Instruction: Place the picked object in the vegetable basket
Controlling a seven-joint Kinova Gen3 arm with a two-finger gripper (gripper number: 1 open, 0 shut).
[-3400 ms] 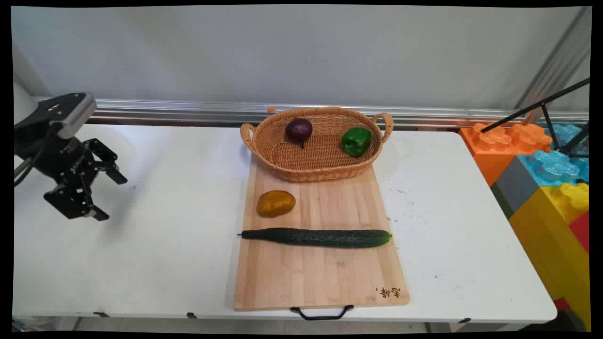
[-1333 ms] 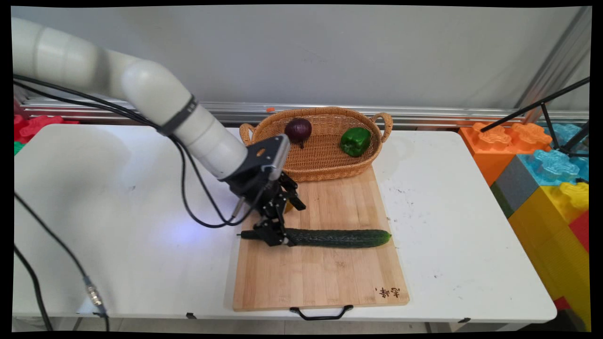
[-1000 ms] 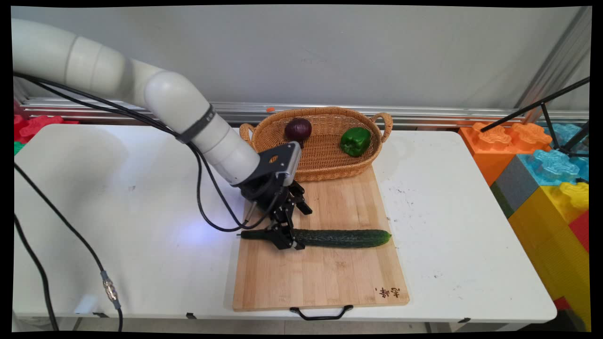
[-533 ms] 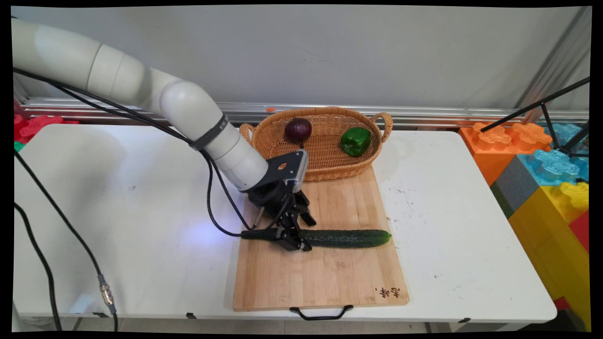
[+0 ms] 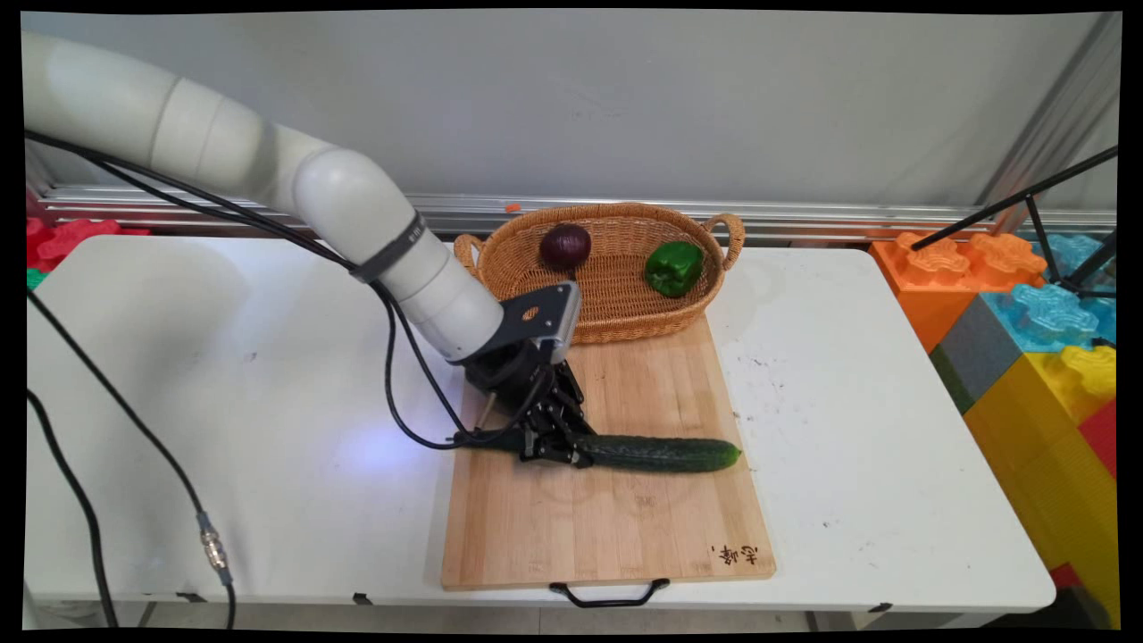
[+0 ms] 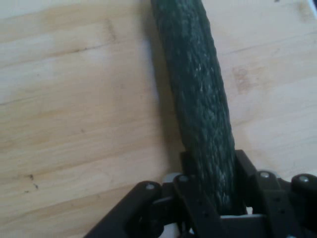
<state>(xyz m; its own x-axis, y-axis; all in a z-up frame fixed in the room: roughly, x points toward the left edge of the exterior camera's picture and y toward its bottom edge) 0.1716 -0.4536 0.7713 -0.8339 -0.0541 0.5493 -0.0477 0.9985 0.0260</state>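
a dark green cucumber (image 5: 656,452) is seen lying flat across the wooden cutting board (image 5: 607,527), its long axis running from the board's left edge toward its right edge, stem end at the left. the black gripper (image 5: 555,449) is closed around the cucumber's left portion, a finger pressed against each side, as confirmed in the hand view (image 6: 208,119). behind the board, a wicker basket (image 5: 616,317) holding a purple onion (image 5: 565,246) and a green pepper (image 5: 675,267) is noted, with the board's rear edge overlapped by the basket.
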